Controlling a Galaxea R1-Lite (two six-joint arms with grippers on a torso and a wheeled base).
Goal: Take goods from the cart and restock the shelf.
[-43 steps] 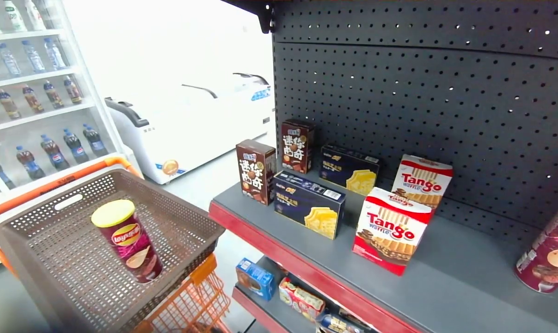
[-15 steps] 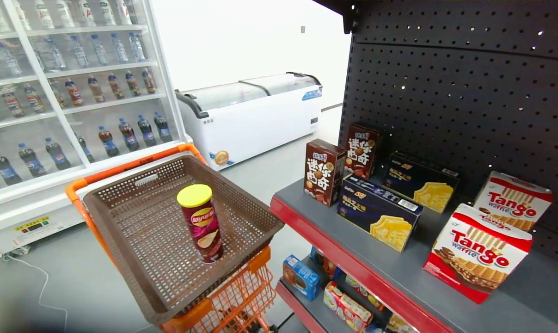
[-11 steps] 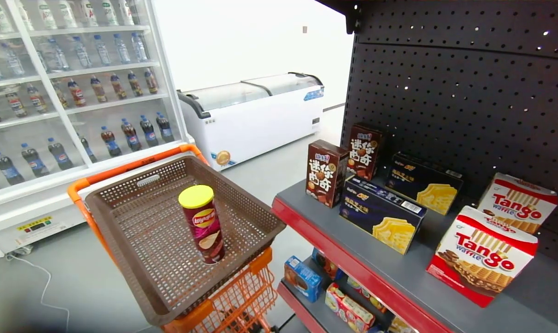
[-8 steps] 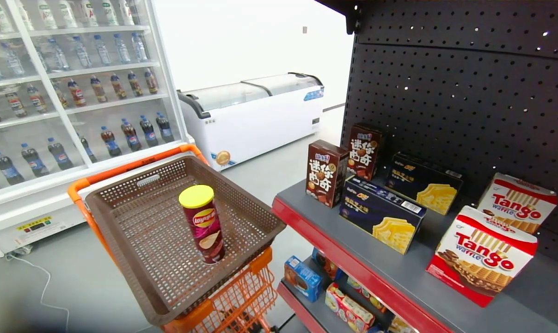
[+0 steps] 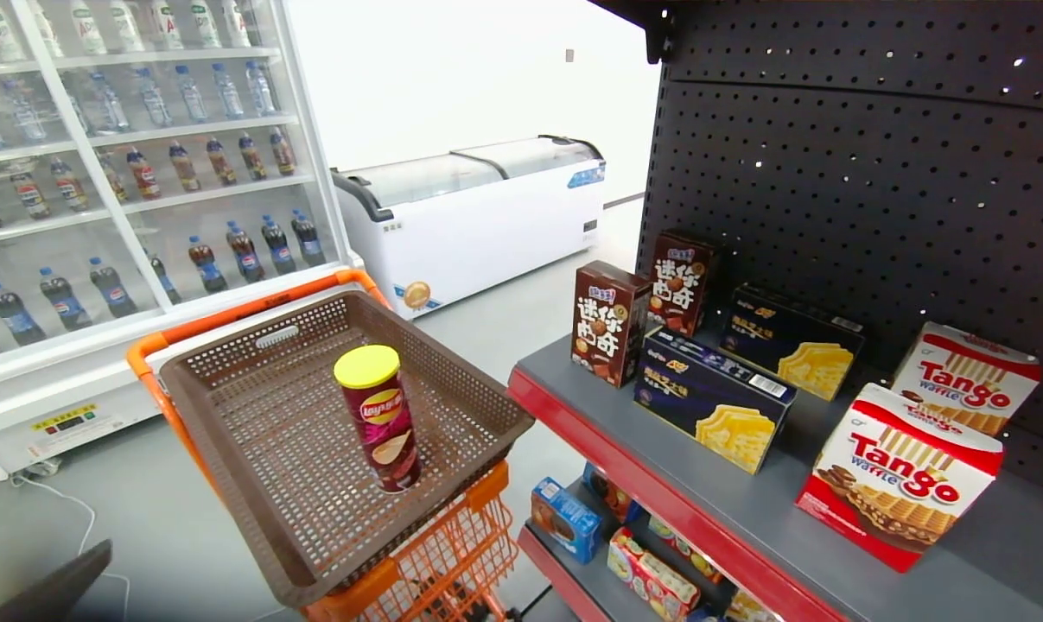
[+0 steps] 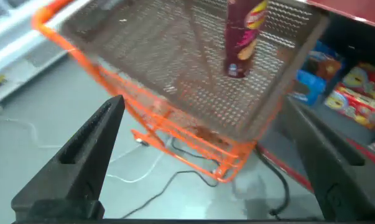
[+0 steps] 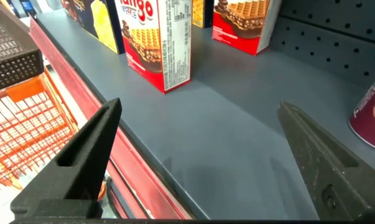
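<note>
1. Bright, even light all round, and in the head view the far wall (image 5: 452,78) is blown out to plain white.
2. Glare streaks across the cooler doors (image 5: 141,173) and the freezer lid (image 5: 452,168).
3. The pegboard (image 5: 832,173) sits dark, with pinpricks of light glinting through some holes.
4. Only soft, short shadows lie under the boxes (image 5: 711,402) on the shelf (image 5: 659,458).
5. Wide-angle bend: the cooler's uprights lean at the head view's left edge.

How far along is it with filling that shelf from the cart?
Seemingly close to done: boxes line the shelf, and one chip can stands on it already. Nothing is being carried: the right hand over the shelf and the left hand facing the cart are both open and empty. Left to do: the yellow-lidded can in the basket.
</note>
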